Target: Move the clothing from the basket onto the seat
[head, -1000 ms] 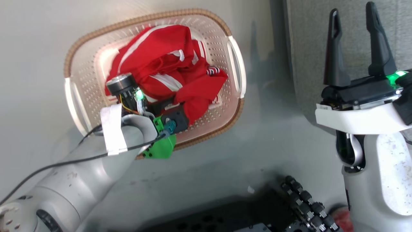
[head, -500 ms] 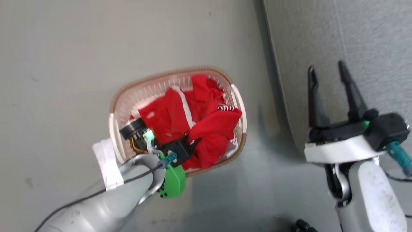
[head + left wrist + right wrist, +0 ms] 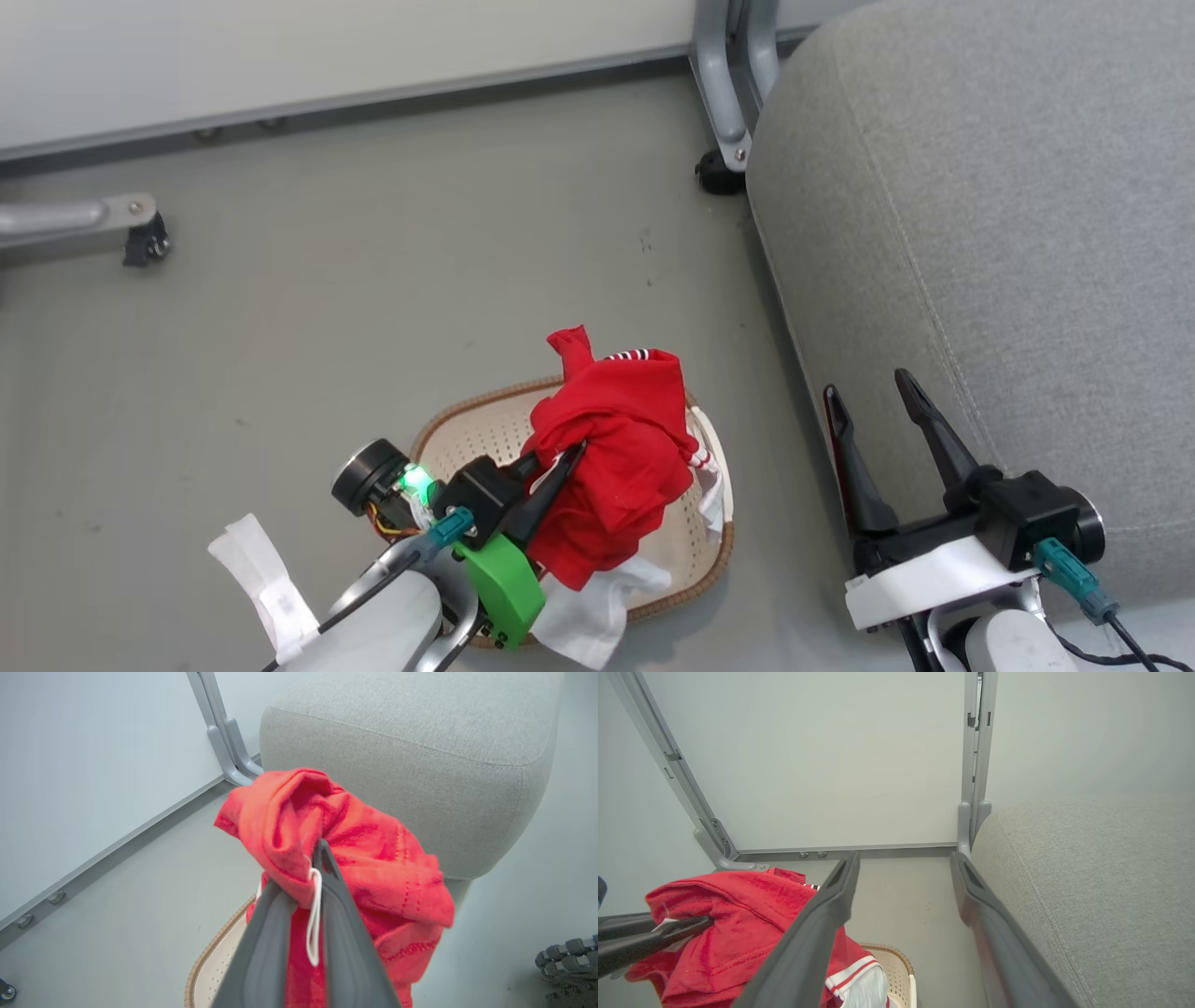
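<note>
Halfway at best: now hoists the clothing [image 3: 611, 457] up from the basket [image 3: 481, 443] in the clenched left gripper [image 3: 558, 453], right gripper [image 3: 865, 384] splayed empty, the seat [image 3: 980, 233] next.

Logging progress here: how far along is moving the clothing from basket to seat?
Done: nothing yet; no clothing lies on the seat. In hand: the left claw is shut on a red garment, holding it above the basket, white fabric trailing over the rim. Left: carry it to the seat, release, then check the basket for more. The right claw is open beside the seat.
</note>
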